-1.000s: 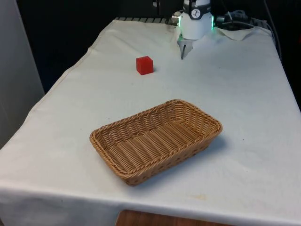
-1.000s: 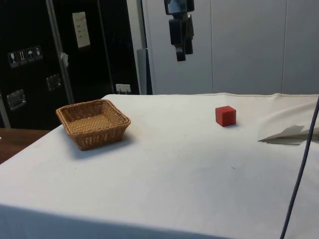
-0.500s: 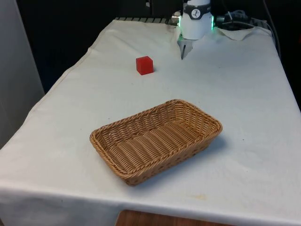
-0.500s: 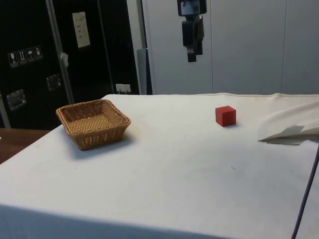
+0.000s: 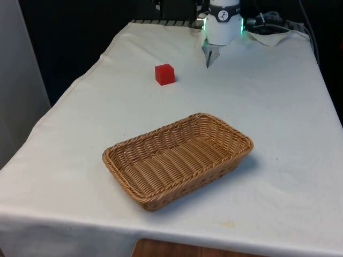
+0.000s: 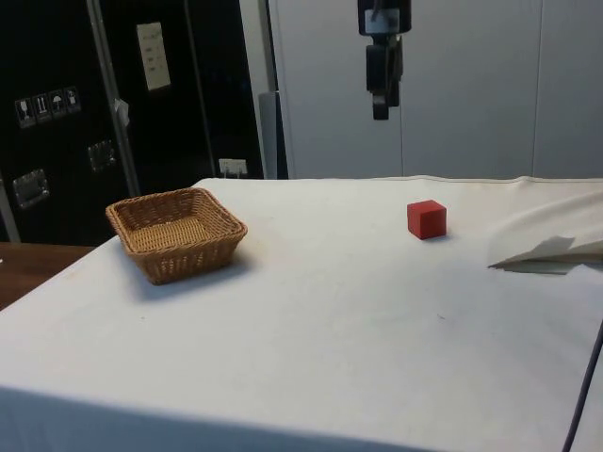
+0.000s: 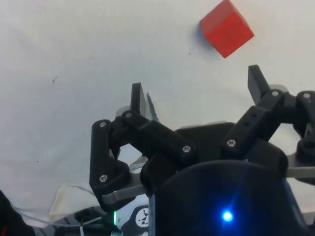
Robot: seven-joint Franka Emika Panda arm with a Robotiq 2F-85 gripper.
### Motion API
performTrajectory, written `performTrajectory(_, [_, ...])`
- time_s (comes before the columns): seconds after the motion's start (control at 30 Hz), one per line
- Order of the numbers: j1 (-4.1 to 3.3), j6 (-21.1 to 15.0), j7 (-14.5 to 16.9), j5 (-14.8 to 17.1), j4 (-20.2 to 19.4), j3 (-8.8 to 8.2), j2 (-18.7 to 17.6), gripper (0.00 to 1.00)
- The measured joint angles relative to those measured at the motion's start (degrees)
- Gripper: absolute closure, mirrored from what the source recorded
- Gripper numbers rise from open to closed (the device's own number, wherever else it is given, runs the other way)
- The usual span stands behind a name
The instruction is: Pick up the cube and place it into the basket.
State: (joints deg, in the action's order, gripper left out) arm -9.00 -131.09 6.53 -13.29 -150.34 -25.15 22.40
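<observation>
Gripper (image 6: 380, 108) spread (arm cropped) above cube (image 6: 426, 218).

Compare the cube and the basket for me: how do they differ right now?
The cube is solid, plain red and small; the basket is woven tan wicker, open-topped, far larger. The cube sits nearer the robot's end of the table; the basket lies nearer the front camera, empty. Both rest on the white cloth, untouched, apart from each other.
</observation>
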Motion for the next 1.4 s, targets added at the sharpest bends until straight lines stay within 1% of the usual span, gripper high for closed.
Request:
performTrajectory(0.07, [0.0,-0.8,0.2,-0.5,-0.7,-0.63,0.3,0.0])
performTrajectory(0.1, [0.0,-0.8,0.2,-0.5,-0.7,-0.63,0.3,0.0])
performTrajectory(0.17, [0.11,-1.7,0.5,-0.9,-1.4,-1.38,0.5,0.0])
performTrajectory(0.2, [0.17,-2.5,0.7,-1.3,-2.1,-2.06,0.7,0.0])
performTrajectory(0.27, [0.17,-2.5,0.7,-1.3,-2.1,-2.06,0.7,0.0])
performTrajectory(0.3, [0.29,-3.4,1.0,-1.8,-2.9,-2.81,0.9,0.0])
performTrajectory(0.43, [0.52,-5.1,1.5,-2.7,-4.4,-4.18,1.3,0.0])
performTrajectory(0.47, [0.52,-5.1,1.5,-2.7,-4.4,-4.18,1.3,0.0])
performTrajectory(0.5, [0.63,-6.0,1.9,-3.0,-5.2,-4.93,1.5,0.0])
performTrajectory(0.67, [0.97,-8.7,2.8,-4.0,-7.4,-6.88,1.9,0.0])
performTrajectory(0.7, [1.09,-9.8,3.1,-4.4,-8.3,-7.62,1.9,0.0])
performTrajectory(0.73, [1.15,-10.3,3.2,-4.6,-8.6,-7.96,1.9,0.0])
performTrajectory(0.8, [1.15,-10.3,3.2,-4.6,-8.6,-7.96,1.9,0.0])
performTrajectory(0.83, [1.2,-11.2,3.3,-5.1,-9.2,-8.54,1.9,0.0])
performTrajectory(1.0, [1.32,-13.1,3.7,-5.9,-10.5,-10.2,1.8,0.0])
performTrajectory(1.03, [1.38,-13.9,3.9,-6.3,-11.1,-10.89,1.7,0.0])
performTrajectory(1.07, [1.38,-14.3,4.0,-6.4,-11.3,-11.23,1.6,0.0])
performTrajectory(1.1, [1.38,-14.7,4.1,-6.5,-11.6,-11.52,1.5,0.0])
performTrajectory(1.17, [1.38,-14.7,4.1,-6.5,-11.6,-11.52,1.5,0.0])
performTrajectory(1.27, [1.38,-16.2,4.3,-6.5,-12.3,-12.32,1.3,0.0])
performTrajectory(1.4, [1.38,-17.1,4.3,-6.5,-12.8,-12.72,0.8,0.0])
